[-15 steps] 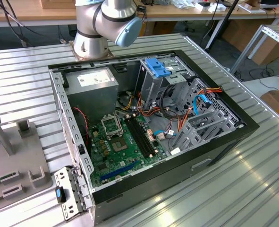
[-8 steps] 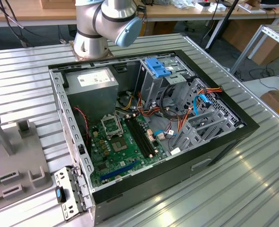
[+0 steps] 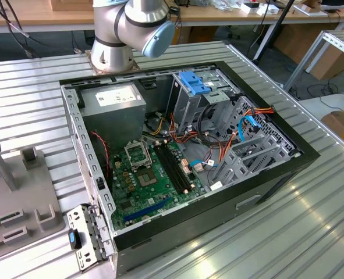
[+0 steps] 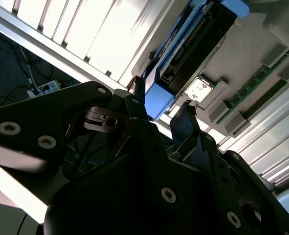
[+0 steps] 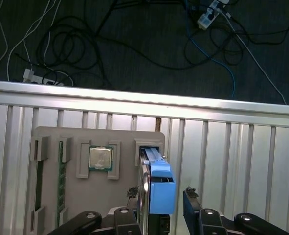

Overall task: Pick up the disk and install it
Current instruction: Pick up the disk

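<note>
Disk spot: the disk (image 5: 156,169) is standing on edge in a slot of the grey tray (image 5: 85,200), well apart from the computer case (image 3: 247,200), with the gripper (image 5: 160,192) straddling it
Table: the ribbed metal table (image 3: 38,104) is carrying everything, with the tray sitting at the exterior view's left edge and the case in the middle
Case: it's lying open with the motherboard (image 3: 148,174) showing, and a grey cage (image 3: 192,84) with a blue top is standing near the far wall
Arm: the arm base (image 3: 125,29) is sitting behind the case in the exterior view
Tray: it's also holding a memory stick (image 5: 62,171) and a processor chip (image 5: 100,158) in their own pockets, the chip just beside the disk's slot
Disk axis: in the first wrist view the long side is looking like it's running up out of the slot toward the wrist (I'm guessing a bit there), with the thin way lying across the jaws and the blue carrier (image 4: 159,98) edge facing the camera
Gripper state: it's hanging spread apart and not pinching anything
Fingers: the fingers (image 5: 190,203) are sitting one on each flat side, both near the disk, and a sliver of gap is showing on the blue side, while on the silver side I'm not managing to tell touching from not
What it's all hinging on: the disk is sitting dead centre between the jaws, so I'm reckoning any grab is depending on squeezing across that thin side
</note>
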`<state>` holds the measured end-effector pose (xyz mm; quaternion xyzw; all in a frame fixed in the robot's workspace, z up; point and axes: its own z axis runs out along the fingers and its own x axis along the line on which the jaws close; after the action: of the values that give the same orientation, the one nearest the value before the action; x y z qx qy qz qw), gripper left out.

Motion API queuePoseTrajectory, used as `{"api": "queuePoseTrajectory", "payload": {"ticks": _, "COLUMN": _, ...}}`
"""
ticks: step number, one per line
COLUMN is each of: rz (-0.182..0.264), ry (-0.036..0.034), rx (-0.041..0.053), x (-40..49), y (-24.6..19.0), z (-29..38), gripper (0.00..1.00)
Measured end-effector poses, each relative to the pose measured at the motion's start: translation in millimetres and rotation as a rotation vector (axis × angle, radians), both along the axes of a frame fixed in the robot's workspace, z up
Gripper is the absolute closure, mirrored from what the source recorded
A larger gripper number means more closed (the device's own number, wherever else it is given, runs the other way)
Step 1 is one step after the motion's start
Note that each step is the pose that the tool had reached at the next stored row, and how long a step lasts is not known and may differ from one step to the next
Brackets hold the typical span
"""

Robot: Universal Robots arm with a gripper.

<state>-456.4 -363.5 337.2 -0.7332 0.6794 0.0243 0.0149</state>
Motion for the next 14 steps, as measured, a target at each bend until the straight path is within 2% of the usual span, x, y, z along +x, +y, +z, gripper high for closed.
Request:
{"api": "queuePoseTrajectory", "payload": {"ticks": 5, "rz": 0.000, "ry": -0.0002, "rx": 0.0001, "x": -0.1, "y": -0.1, "z": -4.7, "gripper": 0.52}}
{"api": "queuePoseTrajectory", "payload": {"ticks": 9, "rz": 0.001, "ry": -0.0001, "rx": 0.0001, "x": -0.1, "y": -0.4, "z": -16.4, "gripper": 0.52}}
{"api": "queuePoseTrajectory", "payload": {"ticks": 12, "rz": 0.000, "ry": 0.0000, "rx": 0.0032, "x": -0.1, "y": -0.4, "z": -16.8, "gripper": 0.52}}
{"api": "queuePoseTrajectory", "payload": {"ticks": 14, "rz": 0.000, "ry": -0.0001, "rx": 0.0033, "x": -0.2, "y": -0.6, "z": -20.0, "gripper": 0.52}}
